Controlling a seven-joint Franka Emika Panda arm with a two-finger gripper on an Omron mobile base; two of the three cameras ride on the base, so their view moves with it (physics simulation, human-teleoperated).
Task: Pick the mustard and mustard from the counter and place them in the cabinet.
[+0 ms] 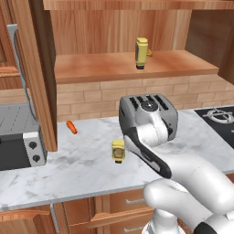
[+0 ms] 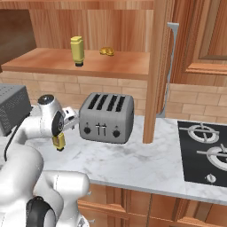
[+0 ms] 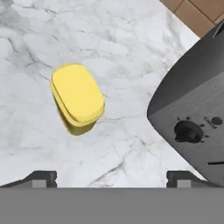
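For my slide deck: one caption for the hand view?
Open gripper above a yellow mustard bottle standing on the marbled counter, beside the grey toaster.

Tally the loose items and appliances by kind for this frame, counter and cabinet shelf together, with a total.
Mustard bottles: 2, one on the cabinet shelf, one on the counter
Toaster: 1
Carrot: 1
Yellow-brown lump on the shelf: 1
Toaster oven: 1
Total: 6
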